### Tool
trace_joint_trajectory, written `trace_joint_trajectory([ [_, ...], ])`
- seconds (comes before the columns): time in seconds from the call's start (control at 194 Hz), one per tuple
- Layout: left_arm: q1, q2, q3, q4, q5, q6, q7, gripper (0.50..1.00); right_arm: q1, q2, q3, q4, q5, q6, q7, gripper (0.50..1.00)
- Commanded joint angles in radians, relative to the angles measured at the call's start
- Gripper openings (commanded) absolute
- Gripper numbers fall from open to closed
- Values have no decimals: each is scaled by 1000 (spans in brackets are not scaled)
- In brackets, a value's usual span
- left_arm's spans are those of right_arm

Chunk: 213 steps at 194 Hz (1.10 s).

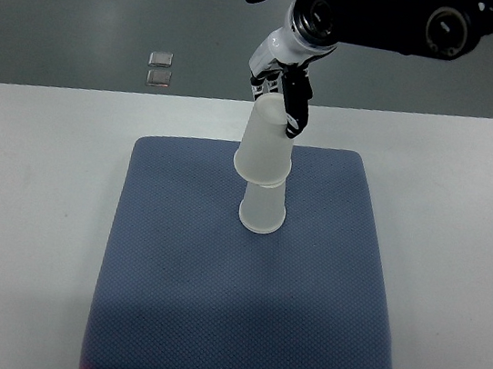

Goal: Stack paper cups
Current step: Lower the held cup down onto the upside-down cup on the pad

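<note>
Two translucent white paper cups are upside down near the middle of a blue mat [211, 308]. The lower cup [262, 210] rests on the mat with its wide mouth down. The upper cup [264, 146] is held in the air above the lower one and leans slightly. My right hand [284, 96] comes down from the top right on a black arm. Its dark fingers are shut on the upper cup's narrow end. The upper cup is not seated on the lower one.
The mat lies on a white table [34, 191] with bare margins to the left and right. Two small shiny squares [160, 69] lie on the grey floor beyond the table's far edge.
</note>
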Motion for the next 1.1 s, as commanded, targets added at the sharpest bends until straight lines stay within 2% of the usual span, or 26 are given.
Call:
trace_joint_trajectory([
  [0.0, 0, 0, -1, 0, 0, 0, 0, 1000, -16, 0, -5, -16, 0, -7, 0, 666],
  [0.608, 0, 0, -1, 2, 0, 0, 0, 1000, -93, 0, -12, -58, -8, -12, 0, 676],
  [1.092, 0, 0, -1, 2, 0, 0, 0, 1000, -145, 0, -27, -79, -8, -38, 0, 719],
])
